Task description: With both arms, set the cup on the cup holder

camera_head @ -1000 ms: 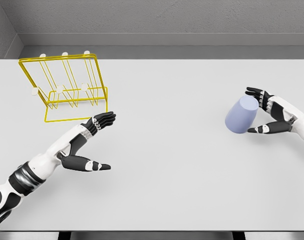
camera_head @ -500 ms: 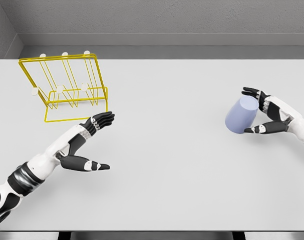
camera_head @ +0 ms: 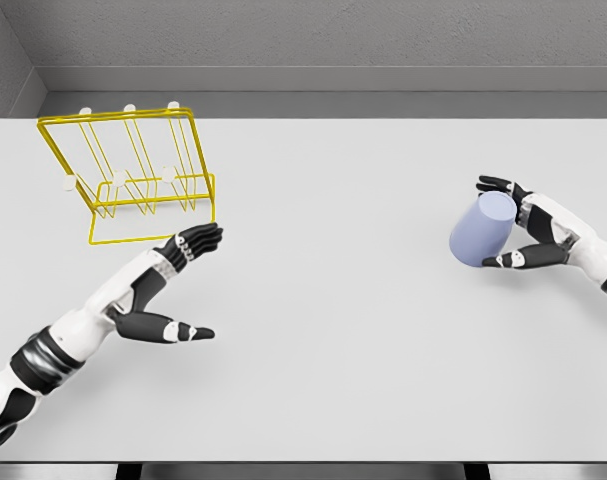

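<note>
Head view shows the right robot hand (camera_head: pixel 523 225) open around the upside-down cup (camera_head: pixel 481 229), not gripping; it should close evenly. Left robot hand (camera_head: pixel 173 285) waits open.

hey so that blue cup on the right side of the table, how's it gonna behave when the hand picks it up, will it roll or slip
The cup looks smooth and tapered, so it may slip toward its narrower end unless the right hand grips firmly. It appears upside down on its wide rim, so a nudge would probably slide it rather than roll it across the table. It looks rigid and thin-walled, likely light.
</note>
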You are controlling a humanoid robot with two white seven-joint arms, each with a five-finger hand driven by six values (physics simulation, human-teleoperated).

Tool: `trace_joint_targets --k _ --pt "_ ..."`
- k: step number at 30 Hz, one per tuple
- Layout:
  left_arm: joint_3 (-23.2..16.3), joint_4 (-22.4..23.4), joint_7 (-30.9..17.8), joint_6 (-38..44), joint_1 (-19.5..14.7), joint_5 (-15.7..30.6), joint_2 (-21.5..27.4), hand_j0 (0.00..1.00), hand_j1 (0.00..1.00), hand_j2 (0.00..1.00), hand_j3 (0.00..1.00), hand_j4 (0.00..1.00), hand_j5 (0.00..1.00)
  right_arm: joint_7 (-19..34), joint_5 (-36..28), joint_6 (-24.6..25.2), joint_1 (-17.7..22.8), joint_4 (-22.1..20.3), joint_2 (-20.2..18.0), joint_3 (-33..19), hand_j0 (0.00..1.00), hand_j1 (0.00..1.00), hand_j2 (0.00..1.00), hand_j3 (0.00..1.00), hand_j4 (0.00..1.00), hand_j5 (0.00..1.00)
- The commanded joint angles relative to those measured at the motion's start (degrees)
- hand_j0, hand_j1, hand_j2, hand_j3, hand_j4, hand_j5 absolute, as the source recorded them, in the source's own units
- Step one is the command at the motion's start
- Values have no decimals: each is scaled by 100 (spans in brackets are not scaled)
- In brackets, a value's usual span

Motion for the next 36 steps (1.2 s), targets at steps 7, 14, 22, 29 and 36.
trace_joint_targets --k 7,14,22,29,36 --pt "30 -3 1 1 0 32 5 100 100 100 100 100 100 0 11 -6 -18 -15 28 -2 100 100 100 100 100 100" --pt "30 -12 -8 1 0 32 5 100 100 100 100 100 100 0 2 -32 -26 -76 72 6 80 80 80 80 80 80" --pt "30 -12 1 1 0 32 5 100 100 100 100 100 100 0 -25 -32 -35 -85 159 -2 64 64 64 64 64 64" --pt "30 -12 1 1 0 32 5 100 100 100 100 100 100 0 -33 -155 -35 -94 151 -2 58 58 58 58 58 58" --pt "30 -3 1 1 0 32 5 100 100 100 100 100 100 0 -95 -146 -9 -445 63 -29 54 54 54 54 54 54"
